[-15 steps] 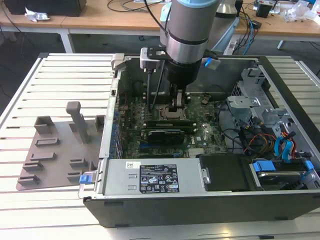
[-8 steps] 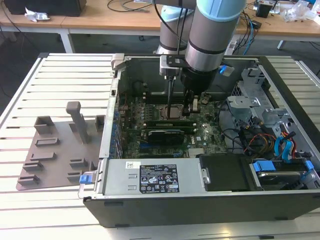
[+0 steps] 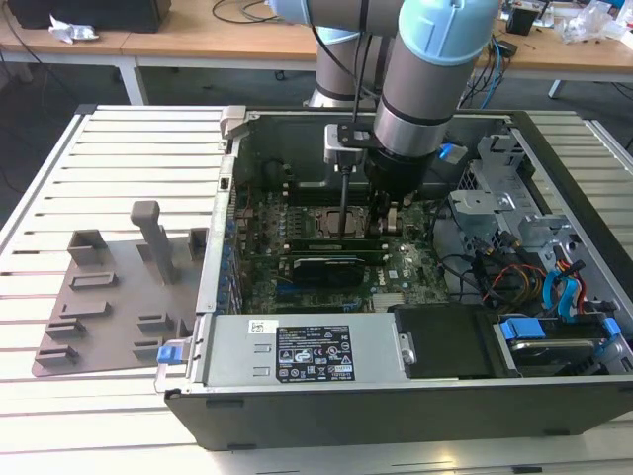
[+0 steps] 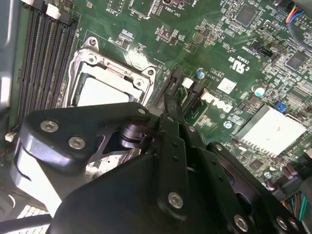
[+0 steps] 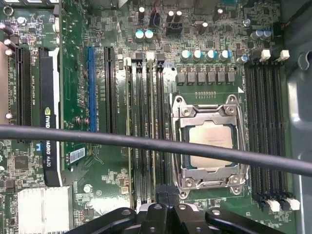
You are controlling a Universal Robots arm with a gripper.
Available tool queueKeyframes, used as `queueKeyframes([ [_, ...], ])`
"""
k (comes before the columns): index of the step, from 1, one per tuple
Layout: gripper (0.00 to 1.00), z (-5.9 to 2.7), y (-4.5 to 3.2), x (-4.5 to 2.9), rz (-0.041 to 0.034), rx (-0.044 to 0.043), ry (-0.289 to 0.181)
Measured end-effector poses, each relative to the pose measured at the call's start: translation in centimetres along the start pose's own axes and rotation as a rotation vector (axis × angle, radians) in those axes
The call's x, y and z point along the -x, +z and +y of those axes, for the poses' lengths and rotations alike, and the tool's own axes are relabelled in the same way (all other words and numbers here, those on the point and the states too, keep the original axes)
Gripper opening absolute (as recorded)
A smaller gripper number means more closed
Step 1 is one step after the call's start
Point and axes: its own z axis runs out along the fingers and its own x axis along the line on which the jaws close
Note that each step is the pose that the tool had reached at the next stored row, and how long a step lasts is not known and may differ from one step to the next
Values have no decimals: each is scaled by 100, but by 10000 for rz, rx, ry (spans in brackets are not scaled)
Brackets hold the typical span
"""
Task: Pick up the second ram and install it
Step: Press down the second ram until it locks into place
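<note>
Now, hand (image 5: 165,207) low over slots (image 5: 146,141) beside CPU socket (image 5: 210,144), fingers drawn narrow. Ram (image 5: 152,146) apparently in slot (hard to confirm). Judging: seating step; needs straight, even press.

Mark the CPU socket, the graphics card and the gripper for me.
CPU socket (image 5: 210,145), first wrist view: on the silver chip lid inside the metal frame.
Graphics card (image 5: 50,117), first wrist view: on its black top edge.
Gripper (image 4: 168,109), second wrist view: between the fingertips.
</note>
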Motion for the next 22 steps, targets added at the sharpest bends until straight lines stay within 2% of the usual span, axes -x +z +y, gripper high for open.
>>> queueKeyframes([
  [4, 10, 0, 4, -1, 9, 2, -8],
  [6, 10, 4, -79, 6, 9, 2, -10],
  [8, 10, 1, -85, -53, 7, 5, -9],
  [12, 10, -1, -50, -57, -53, 43, -9],
  [16, 10, -6, 13, -63, -50, 86, -6],
  [18, 10, 1, -126, -52, -56, 83, -8],
  [19, 10, 28, -124, -53, -58, 79, -9],
  [22, 10, 267, -98, -67, -55, 70, -7],
])
